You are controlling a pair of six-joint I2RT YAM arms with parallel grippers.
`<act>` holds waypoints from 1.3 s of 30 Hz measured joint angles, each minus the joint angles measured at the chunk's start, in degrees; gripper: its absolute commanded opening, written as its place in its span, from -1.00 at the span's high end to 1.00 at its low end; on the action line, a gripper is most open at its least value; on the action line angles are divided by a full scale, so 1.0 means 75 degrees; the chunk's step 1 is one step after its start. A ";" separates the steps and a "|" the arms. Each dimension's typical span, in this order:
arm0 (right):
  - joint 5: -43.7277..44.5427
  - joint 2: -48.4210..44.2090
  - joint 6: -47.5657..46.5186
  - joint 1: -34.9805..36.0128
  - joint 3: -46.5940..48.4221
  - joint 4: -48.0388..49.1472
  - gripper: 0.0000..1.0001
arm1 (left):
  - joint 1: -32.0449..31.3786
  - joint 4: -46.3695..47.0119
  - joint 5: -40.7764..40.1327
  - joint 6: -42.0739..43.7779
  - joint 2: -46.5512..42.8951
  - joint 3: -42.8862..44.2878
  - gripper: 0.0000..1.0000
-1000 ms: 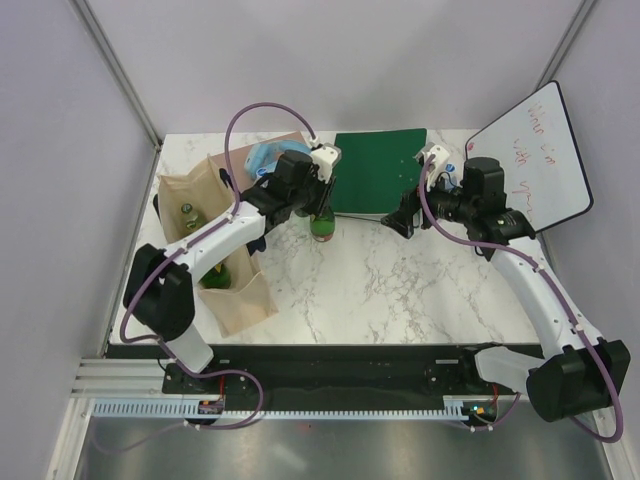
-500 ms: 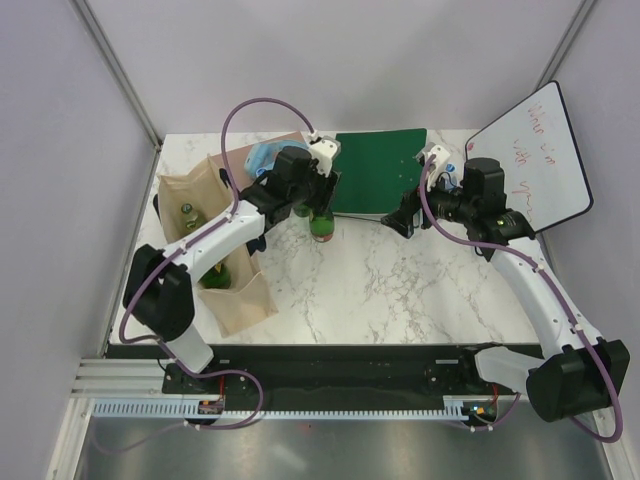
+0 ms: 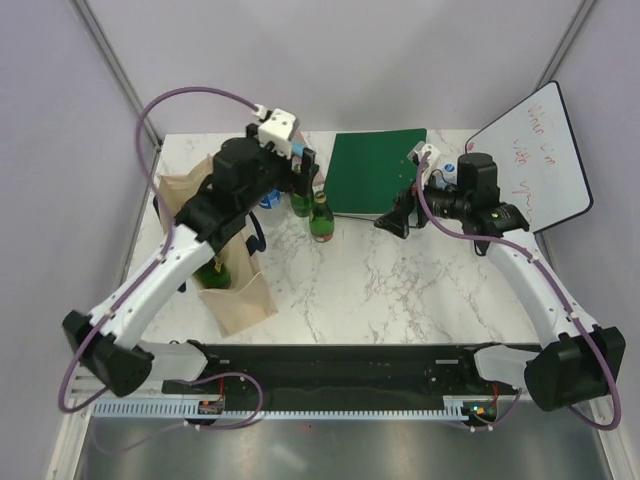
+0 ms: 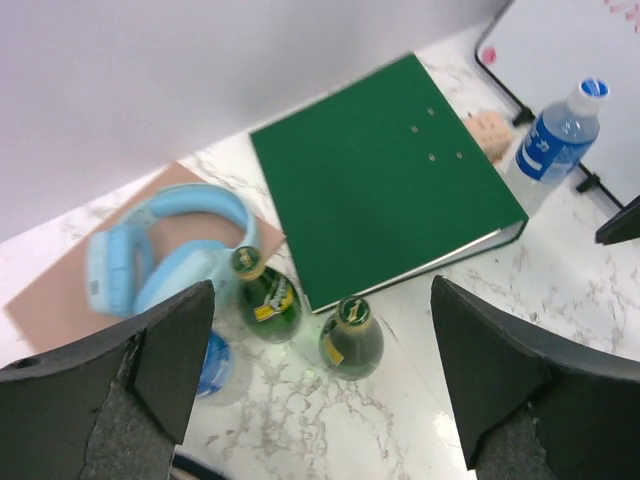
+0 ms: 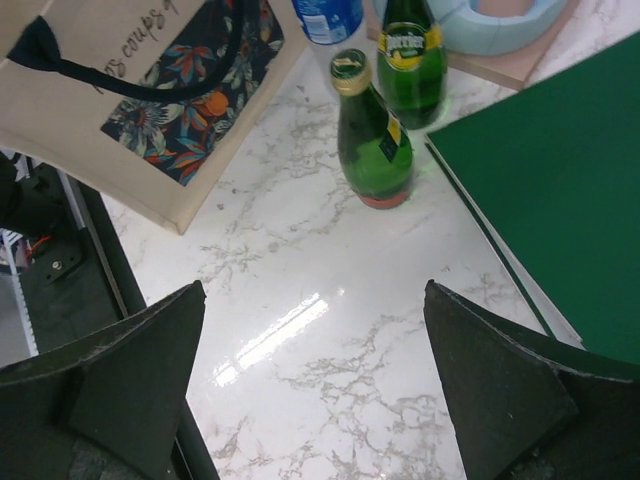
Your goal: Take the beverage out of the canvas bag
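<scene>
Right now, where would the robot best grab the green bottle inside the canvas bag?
Probably by the neck, coming straight down through the open top. The green bottle appears to stand upright, and the tall walls of the canvas bag block any approach from the side.

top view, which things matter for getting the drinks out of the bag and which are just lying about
Job: canvas bag; green bottle inside it; two green bottles already out.
Lying about: green binder; blue headphones; whiteboard.

A white marble-patterned table (image 3: 400,290) stands between plain pale walls (image 3: 350,60) under even light.
</scene>
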 measured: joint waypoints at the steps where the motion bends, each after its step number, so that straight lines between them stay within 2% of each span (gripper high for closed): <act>1: -0.0044 0.0085 -0.0012 0.0082 0.0087 -0.0017 -0.96 | 0.0000 -0.0032 -0.0125 -0.0020 -0.0289 -0.0076 -0.94; 4: -0.0125 0.0344 -0.0157 0.0565 0.0449 -0.0067 -0.96 | 0.0003 -0.0358 -0.0536 -0.0189 -0.1408 -0.0414 -0.99; 9: -0.0283 0.0912 -0.0321 0.1778 0.1376 -0.0224 -0.80 | 0.0003 -0.1343 -0.1078 -0.0825 -0.2906 -0.0664 -1.00; 17: -0.0207 0.2428 -0.0172 0.3646 0.3756 -0.0245 -0.54 | 0.0000 -0.3165 -0.2174 -0.2428 -0.4456 -0.0778 -1.00; 26: 0.1049 0.4520 0.0315 0.5479 0.5893 -0.0236 -0.39 | 0.0000 -0.5065 -0.3348 -0.4427 -0.4809 -0.0831 -1.00; 32: 0.1676 0.5651 0.0557 0.5980 0.6773 -0.0265 -0.35 | 0.0000 -0.5572 -0.3625 -0.5056 -0.5021 -0.0825 -1.00; 39: 0.1918 0.6618 0.0659 0.6050 0.7420 -0.0187 -0.37 | 0.0000 -0.6540 -0.4567 -0.5727 -0.5275 -0.0501 -1.00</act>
